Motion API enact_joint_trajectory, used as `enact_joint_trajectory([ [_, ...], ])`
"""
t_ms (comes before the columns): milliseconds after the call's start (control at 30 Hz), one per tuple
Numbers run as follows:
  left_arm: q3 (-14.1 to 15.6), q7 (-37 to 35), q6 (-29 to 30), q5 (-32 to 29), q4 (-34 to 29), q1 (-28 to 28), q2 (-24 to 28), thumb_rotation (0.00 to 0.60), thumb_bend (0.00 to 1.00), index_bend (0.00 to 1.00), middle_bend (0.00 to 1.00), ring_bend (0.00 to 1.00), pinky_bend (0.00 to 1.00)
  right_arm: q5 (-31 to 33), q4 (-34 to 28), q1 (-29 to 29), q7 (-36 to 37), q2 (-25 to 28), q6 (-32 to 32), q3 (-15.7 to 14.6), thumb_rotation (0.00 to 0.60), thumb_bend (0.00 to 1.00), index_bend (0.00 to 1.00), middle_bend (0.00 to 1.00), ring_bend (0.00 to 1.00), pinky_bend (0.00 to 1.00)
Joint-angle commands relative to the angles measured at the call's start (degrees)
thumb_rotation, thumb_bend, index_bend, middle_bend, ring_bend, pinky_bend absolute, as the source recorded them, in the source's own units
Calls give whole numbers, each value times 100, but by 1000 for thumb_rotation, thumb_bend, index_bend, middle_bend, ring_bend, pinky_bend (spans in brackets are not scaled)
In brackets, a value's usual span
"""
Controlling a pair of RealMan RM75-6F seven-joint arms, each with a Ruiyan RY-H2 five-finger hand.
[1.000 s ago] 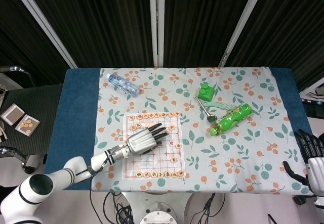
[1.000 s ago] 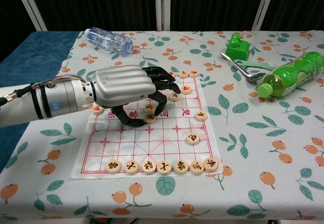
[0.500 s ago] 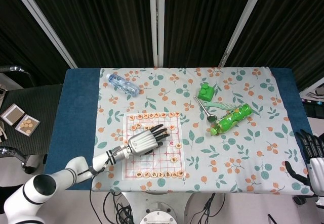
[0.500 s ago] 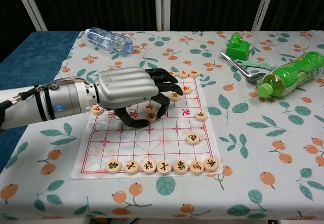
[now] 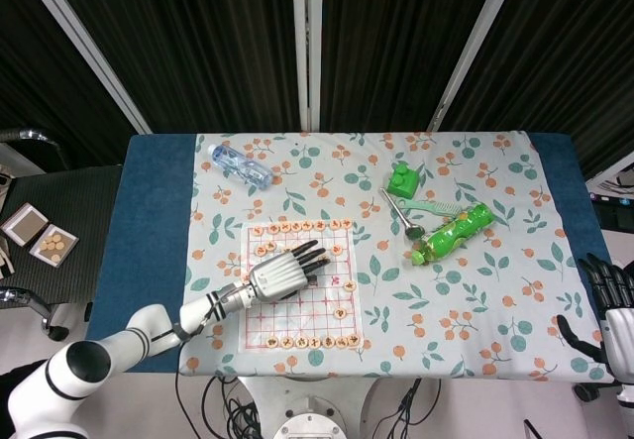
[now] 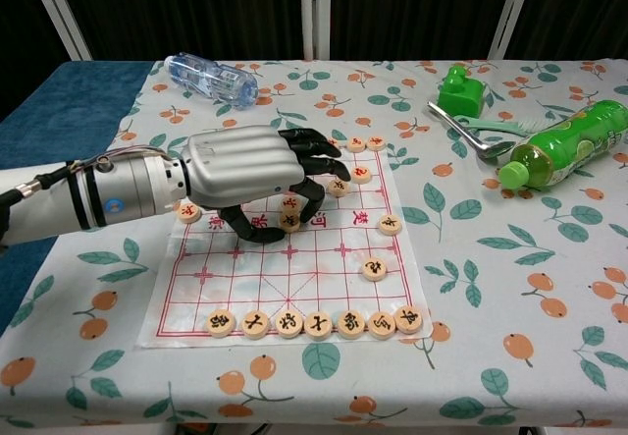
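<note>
A paper chess board (image 5: 315,295) (image 6: 294,278) with round wooden pieces lies on the flowered cloth. My left hand (image 5: 282,273) (image 6: 245,172) hovers low over the board's left half, palm down, fingers curled. In the chest view a chess piece (image 6: 290,221) sits between the thumb and a fingertip, and the hand seems to pinch it. Another piece (image 6: 290,202) lies just under the fingers. A row of pieces (image 6: 314,323) lines the near edge. My right hand (image 5: 611,318) hangs off the table's right corner, fingers apart, holding nothing.
A clear water bottle (image 5: 241,166) (image 6: 211,79) lies at the back left. To the right are a green block (image 5: 404,178) (image 6: 457,89), a metal spoon (image 5: 402,211) (image 6: 469,135) and a green bottle (image 5: 454,233) (image 6: 559,150) on its side.
The left hand has shifted slightly away from me across the board, and the piece at its thumb has moved with it. The right hand stays put.
</note>
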Motion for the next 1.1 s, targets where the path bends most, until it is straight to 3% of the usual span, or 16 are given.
enact_joint_trajectory([
  [33,10,13,0,-7,9,7,-13,600,214,475,100,0,3,14,-1,-5,6,4,0,5,600,268,0,0,0,0],
  [667,-131,35,209,-88,-279,-55,158,600,246,524,108,0,4,14,9,1,25,-2,-3,14,600,268,0,0,0,0],
  [1100,-255,12,-209,-272,-137,-266,129,600,246,517,109,0,5,69,47,-13,68,1,-23,22,600,269,0,0,0,0],
])
